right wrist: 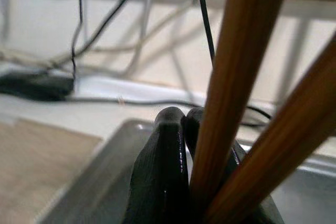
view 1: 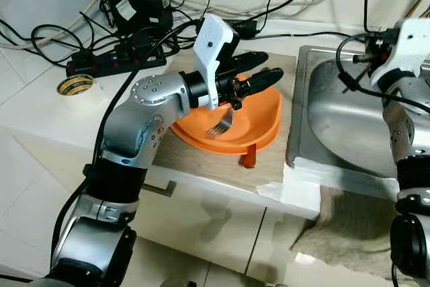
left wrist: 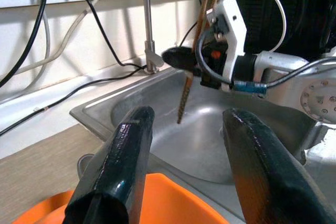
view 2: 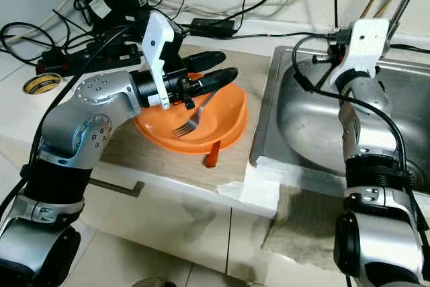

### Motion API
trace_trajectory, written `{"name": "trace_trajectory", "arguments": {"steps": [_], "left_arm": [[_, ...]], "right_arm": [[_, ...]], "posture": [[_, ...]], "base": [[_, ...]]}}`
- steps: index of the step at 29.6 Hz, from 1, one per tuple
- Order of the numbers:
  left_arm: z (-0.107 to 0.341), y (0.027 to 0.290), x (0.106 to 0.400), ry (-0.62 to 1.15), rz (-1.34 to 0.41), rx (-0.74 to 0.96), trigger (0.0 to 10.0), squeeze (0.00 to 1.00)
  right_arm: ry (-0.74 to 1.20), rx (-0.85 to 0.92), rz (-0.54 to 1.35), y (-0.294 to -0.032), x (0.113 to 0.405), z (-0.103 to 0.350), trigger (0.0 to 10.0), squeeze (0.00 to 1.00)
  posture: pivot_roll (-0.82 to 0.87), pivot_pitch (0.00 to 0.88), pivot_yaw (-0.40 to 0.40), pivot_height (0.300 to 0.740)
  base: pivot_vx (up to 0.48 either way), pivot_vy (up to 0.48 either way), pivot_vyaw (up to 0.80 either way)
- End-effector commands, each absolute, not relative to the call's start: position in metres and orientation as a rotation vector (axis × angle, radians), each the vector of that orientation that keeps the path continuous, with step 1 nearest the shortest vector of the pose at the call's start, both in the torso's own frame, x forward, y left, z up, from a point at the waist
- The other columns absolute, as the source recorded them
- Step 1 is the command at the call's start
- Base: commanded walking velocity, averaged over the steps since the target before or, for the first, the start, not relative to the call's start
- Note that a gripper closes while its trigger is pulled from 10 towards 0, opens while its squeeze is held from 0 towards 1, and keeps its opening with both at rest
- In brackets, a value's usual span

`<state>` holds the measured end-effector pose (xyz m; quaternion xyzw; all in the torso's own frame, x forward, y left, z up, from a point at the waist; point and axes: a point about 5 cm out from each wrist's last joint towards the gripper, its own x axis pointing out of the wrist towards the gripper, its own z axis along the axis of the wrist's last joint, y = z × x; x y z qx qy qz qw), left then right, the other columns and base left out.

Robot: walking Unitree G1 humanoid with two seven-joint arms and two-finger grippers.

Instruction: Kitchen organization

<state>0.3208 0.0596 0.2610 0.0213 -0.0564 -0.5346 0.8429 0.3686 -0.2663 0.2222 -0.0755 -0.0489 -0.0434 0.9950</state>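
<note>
Wooden counter (view 1: 201, 159) beside a steel sink (view 1: 336, 132): glossy orange bowl (view 1: 259, 122) at center, metal fork (view 1: 222, 124) lying in the bowl below the left gripper (view 1: 262, 72), fingers spread; at 3 o'clock, right gripper (right wrist: 178, 129) pinches wooden chopsticks (right wrist: 239, 77)

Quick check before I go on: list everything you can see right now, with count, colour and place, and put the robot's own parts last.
Bowl: one, orange, on the counter left of the sink.
Fork: one, silver, in the bowl, below the left fingers.
Sink: one, steel, right of the counter.
Chopsticks: two, wooden, over the sink.
Tape roll: one, yellow-black, far left.
Power strip: one, black, behind the bowl.
Left end effector: open, over the bowl.
Right end effector: shut on the chopsticks.
</note>
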Motion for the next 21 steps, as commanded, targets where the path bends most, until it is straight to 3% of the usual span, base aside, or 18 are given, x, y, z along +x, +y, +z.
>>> {"name": "trace_trajectory", "arguments": {"steps": [1, 11, 21], "left_arm": [[0.259, 0.064, 0.323, -0.103, -1.11, 0.052, 10.0, 0.13], [0.26, 0.066, 0.325, -0.102, -1.109, 0.064, 10.0, 0.13], [0.26, 0.067, 0.325, -0.1, -1.112, 0.073, 10.0, 0.13]], "right_arm": [[-0.059, -0.19, -0.096, -0.271, 0.368, 0.215, 10.0, 0.0], [0.079, -0.332, -0.161, -0.293, 0.359, 0.187, 10.0, 0.0], [0.233, -0.567, -0.105, -0.296, 0.354, 0.165, 10.0, 0.0]], "posture": [[-0.04, 0.0, 0.08, 0.74], [-0.04, 0.0, 0.085, 0.74], [-0.04, 0.0, 0.089, 0.74]], "base": [[0.0, 0.0, 0.0], [0.0, 0.0, 0.0], [0.0, 0.0, 0.0]]}}
